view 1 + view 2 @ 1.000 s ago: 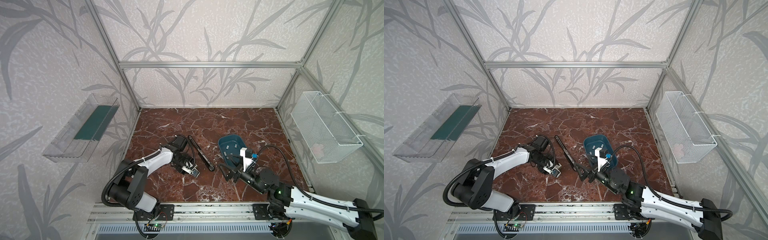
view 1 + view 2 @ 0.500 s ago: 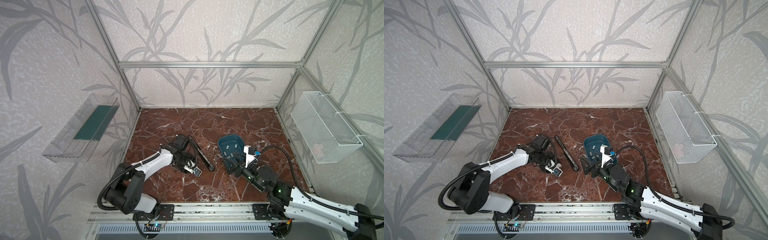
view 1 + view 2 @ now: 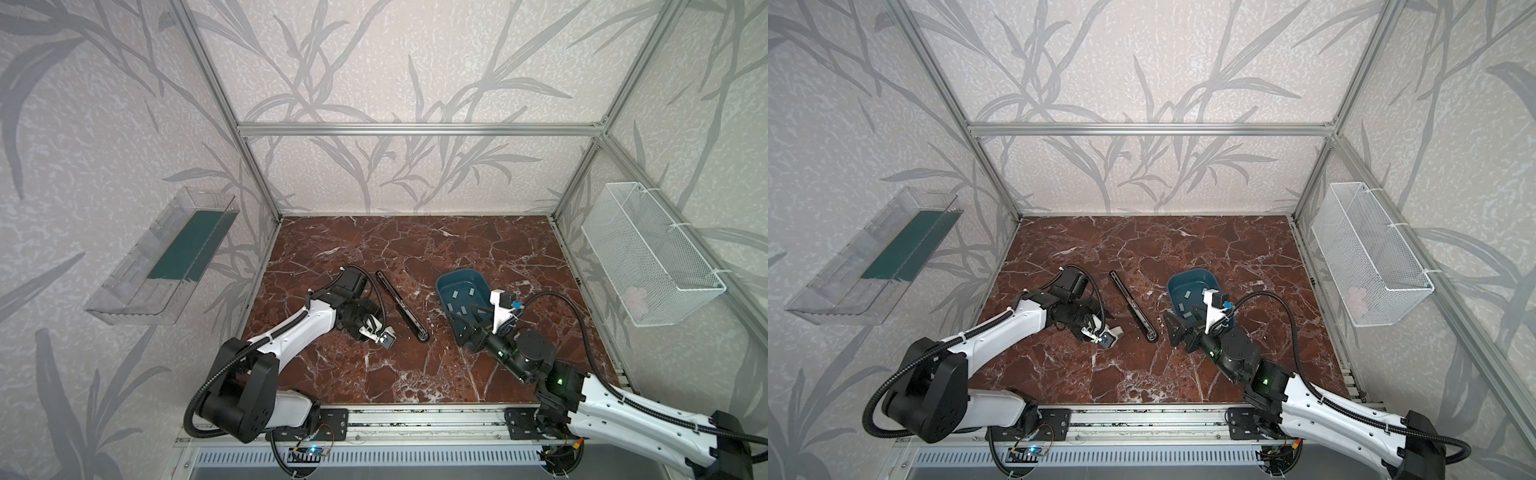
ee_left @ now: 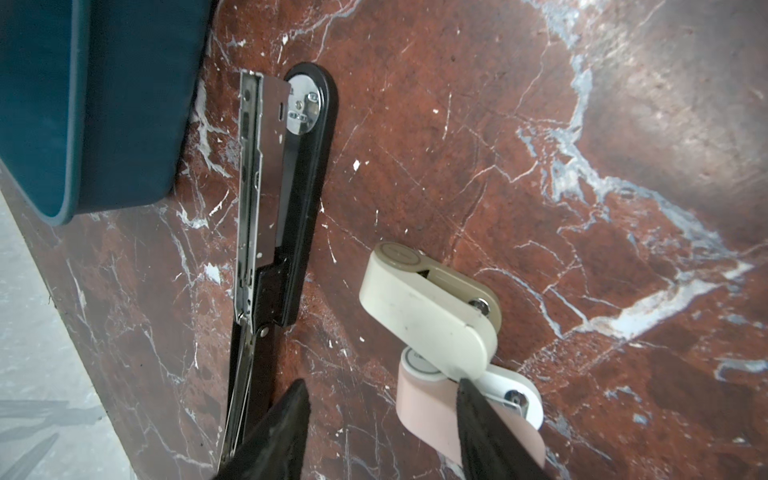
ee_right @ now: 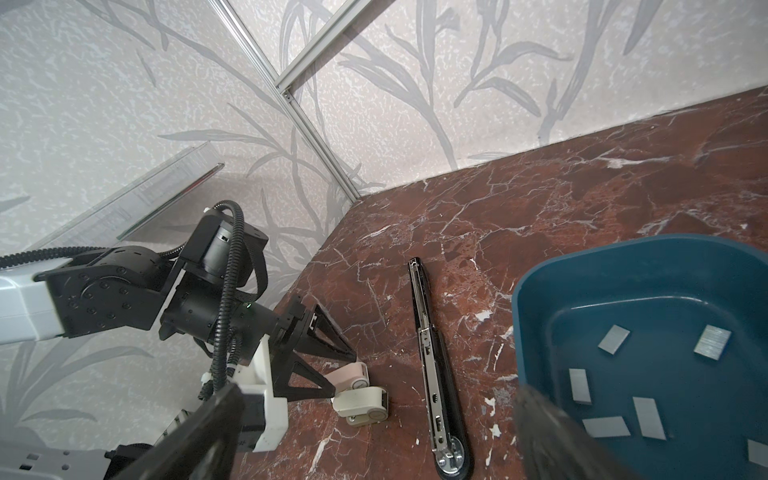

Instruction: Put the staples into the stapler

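A long black stapler [image 3: 401, 305] [image 3: 1133, 305] lies opened flat on the marble, its metal magazine [image 4: 249, 187] [image 5: 428, 365] bare. To its right stands a blue tray [image 3: 457, 275] [image 5: 536, 286] holding several grey staples [image 5: 611, 338] [image 3: 1187, 297]. A cream small stapler [image 4: 424, 307] [image 5: 361, 405] and a pink small stapler [image 4: 428, 411] [image 5: 347, 372] lie left of the black one. My left gripper [image 4: 380, 415] [image 5: 343, 374] is open. One of its fingers [image 4: 486, 424] overlaps the pink stapler, the other stands apart from it. My right gripper [image 3: 467, 328] [image 5: 374, 449] is wide open and empty at the tray's near left corner.
A clear shelf [image 3: 166, 257] with a green insert hangs on the left wall. A white wire basket [image 3: 648, 257] hangs on the right wall. Aluminium frame posts stand at the table's corners, and a rail runs along its front edge.
My right gripper has moved away from the front edge, closer to the tray. The left gripper has stayed by the small staplers with only a slight shift.
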Action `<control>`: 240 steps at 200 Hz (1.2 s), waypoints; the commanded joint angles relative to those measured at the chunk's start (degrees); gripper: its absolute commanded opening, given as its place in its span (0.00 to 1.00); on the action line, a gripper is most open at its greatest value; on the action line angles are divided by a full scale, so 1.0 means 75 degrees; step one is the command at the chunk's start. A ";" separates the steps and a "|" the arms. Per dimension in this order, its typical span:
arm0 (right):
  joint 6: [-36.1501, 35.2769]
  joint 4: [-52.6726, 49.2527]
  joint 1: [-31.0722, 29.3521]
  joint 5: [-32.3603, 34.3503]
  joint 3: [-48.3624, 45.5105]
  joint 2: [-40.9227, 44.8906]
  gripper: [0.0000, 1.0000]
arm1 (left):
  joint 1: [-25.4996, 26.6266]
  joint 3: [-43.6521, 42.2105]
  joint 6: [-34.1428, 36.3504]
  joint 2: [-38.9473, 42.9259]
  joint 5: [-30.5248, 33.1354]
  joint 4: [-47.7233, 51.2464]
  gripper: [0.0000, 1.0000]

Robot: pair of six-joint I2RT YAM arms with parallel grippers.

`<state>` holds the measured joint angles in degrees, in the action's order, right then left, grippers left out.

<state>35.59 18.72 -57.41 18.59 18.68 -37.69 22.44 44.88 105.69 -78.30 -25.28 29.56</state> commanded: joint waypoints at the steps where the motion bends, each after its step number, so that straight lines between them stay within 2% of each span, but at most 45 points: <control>1: 0.0066 0.0047 0.0015 0.0100 -0.0064 -0.0014 0.99 | -0.0038 -0.0052 0.0311 -0.0034 0.0024 0.0156 0.58; 55: 0.0054 0.0068 0.0025 0.0148 -0.0161 0.0116 0.99 | 0.0005 -0.0002 0.0369 -0.0216 -0.0009 0.0309 0.58; 100: -0.0288 0.1019 0.0025 -0.0075 -0.0735 0.0636 0.99 | 0.0037 0.0027 0.0422 -0.0460 0.0080 0.0386 0.58; 157: -0.0245 0.1232 0.0016 -0.0038 -0.0865 0.0736 0.99 | 0.0414 0.0085 0.0277 -0.0736 -0.0159 0.0385 0.58; 209: -0.0480 0.1159 0.0021 -0.0801 -0.0513 0.0224 0.99 | 0.0753 0.0138 -0.0244 -0.0970 -0.0655 0.0021 0.57; 240: -0.0469 0.1136 0.0025 -0.0888 -0.0521 0.0250 0.99 | 0.1007 0.0154 -0.0731 -0.1032 -0.0836 -0.0367 0.56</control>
<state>32.88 26.33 -57.39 13.32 13.13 -36.38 28.62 44.91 102.48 -85.49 -28.91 28.14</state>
